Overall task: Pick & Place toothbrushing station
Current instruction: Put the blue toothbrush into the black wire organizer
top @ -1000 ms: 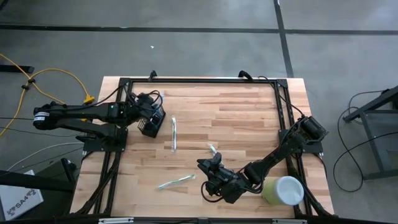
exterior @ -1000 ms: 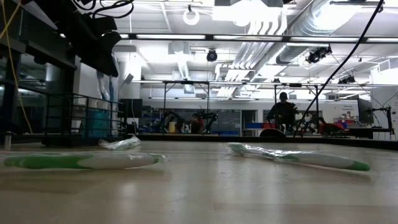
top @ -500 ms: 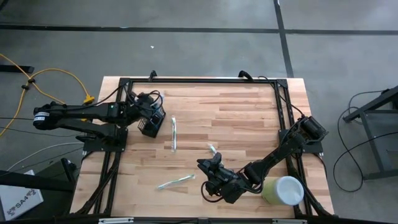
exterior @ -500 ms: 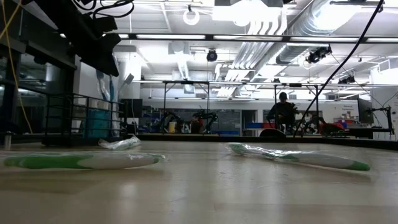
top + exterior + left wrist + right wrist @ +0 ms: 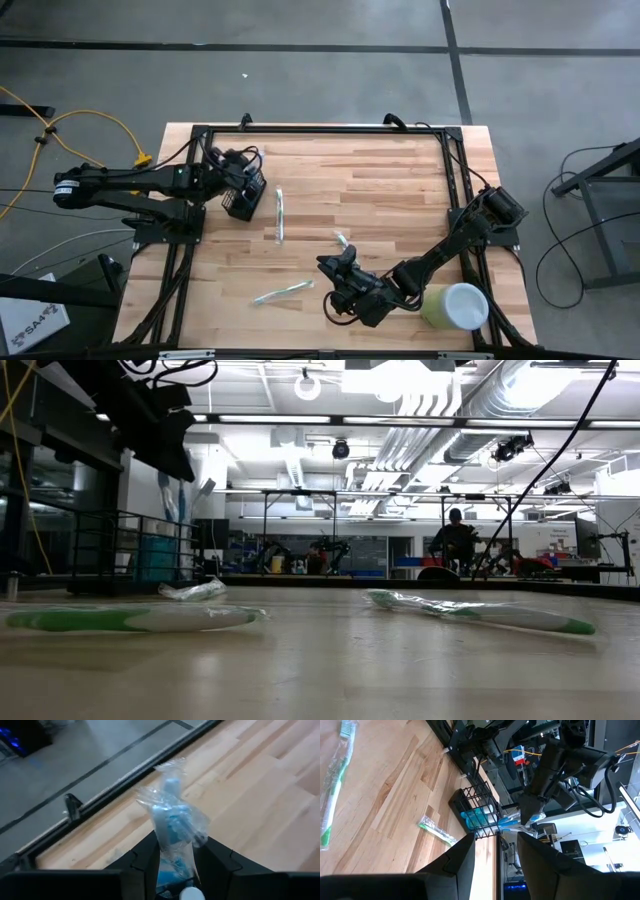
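High view: the toothbrushing station (image 5: 243, 197), a small black wire cup, stands on the bench (image 5: 380, 180) at about 10 o'clock. The left tool (image 5: 247, 185) hangs right over it. A blue wrapped toothbrush (image 5: 172, 820) sits between its fingers, likely to go upright in the cup; I cannot tell if they pinch it. The right tool (image 5: 340, 285) waits near 6 o'clock, part open and empty. More wrapped toothbrushes (image 5: 279, 215) lie flat mid-bench, and a pale green cup (image 5: 458, 305) stands near 4 o'clock.
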